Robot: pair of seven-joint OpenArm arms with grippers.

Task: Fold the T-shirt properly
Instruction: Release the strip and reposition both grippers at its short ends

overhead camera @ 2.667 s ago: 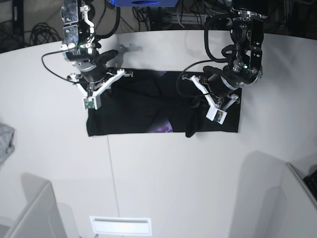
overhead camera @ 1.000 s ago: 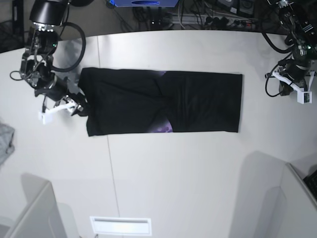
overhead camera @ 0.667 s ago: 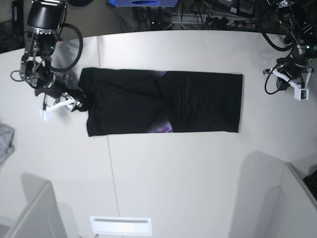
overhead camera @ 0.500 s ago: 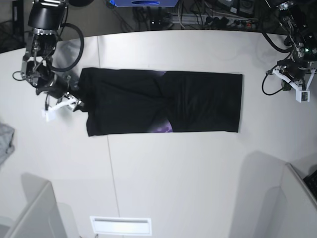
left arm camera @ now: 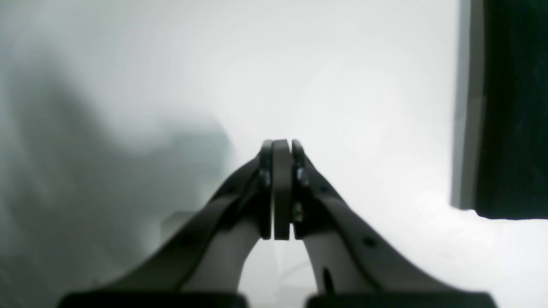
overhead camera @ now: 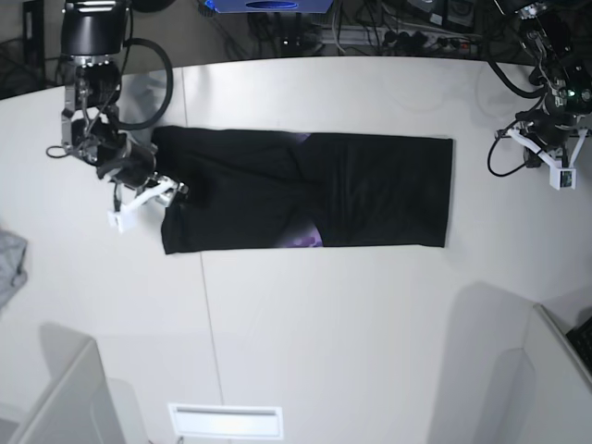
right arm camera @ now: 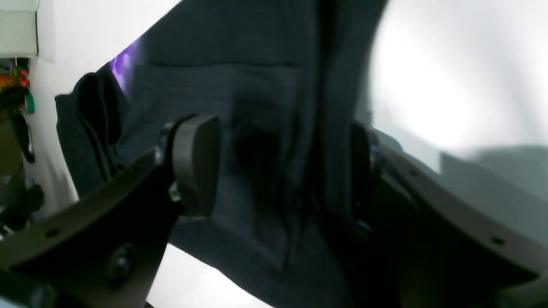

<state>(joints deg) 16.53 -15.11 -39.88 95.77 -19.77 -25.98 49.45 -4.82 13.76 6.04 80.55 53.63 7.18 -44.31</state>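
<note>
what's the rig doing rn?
Folding a black T-shirt, which lies on the white table as a long flat band with a bit of purple print showing near the middle. The right gripper is at the band's end, jaws open with the cloth edge between them, not yet closed on it. The left gripper is shut and empty, off to the side over bare table past the shirt's other end. A grey cloth scrap sits at the table edge.

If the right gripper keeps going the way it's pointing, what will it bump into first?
Most likely the T-shirt. The right gripper is open, and in its wrist view the black cloth fills the space between its fingers. How near it is cannot be judged.
</note>
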